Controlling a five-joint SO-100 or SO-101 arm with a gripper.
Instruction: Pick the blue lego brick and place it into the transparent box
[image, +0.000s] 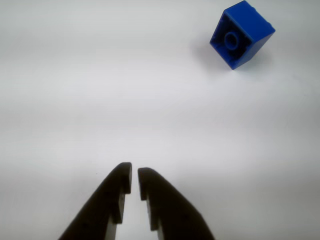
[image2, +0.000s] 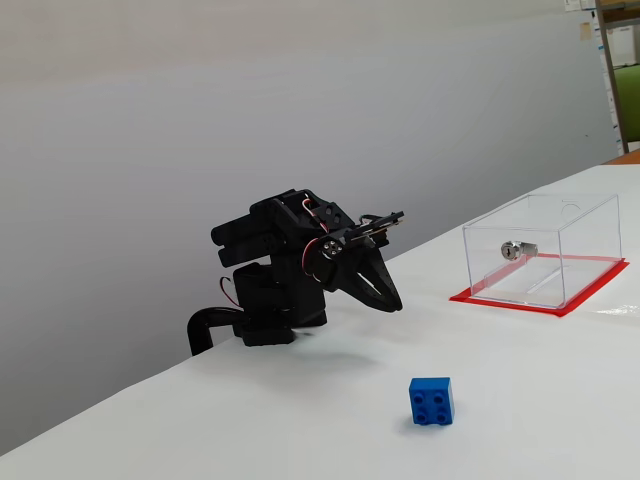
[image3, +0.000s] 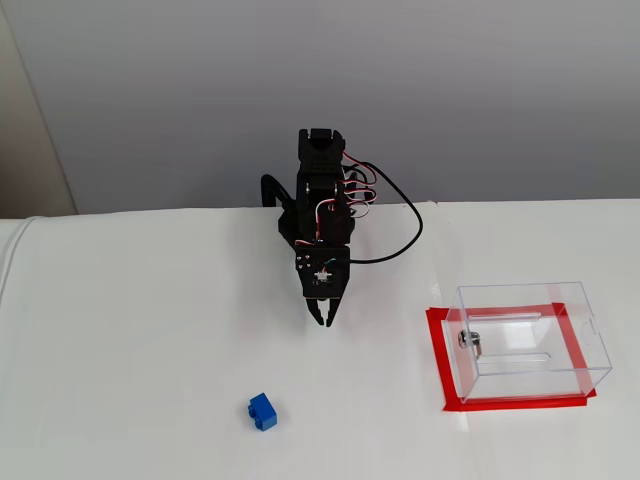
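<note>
While the small blue plastic lego brick (image2: 431, 400) sits untouched on the surface, the nearly closed, empty fingers (image: 134, 172) hover well apart from the clear acrylic box (image3: 528, 340), everything left.

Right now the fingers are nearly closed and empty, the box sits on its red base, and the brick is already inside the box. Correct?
Not quite. The brick is not inside the box; both fixed views show it lying on the table, well apart from the box. The rest holds: the fingers are nearly closed and empty in the wrist view, and the box sits on its red base.
</note>
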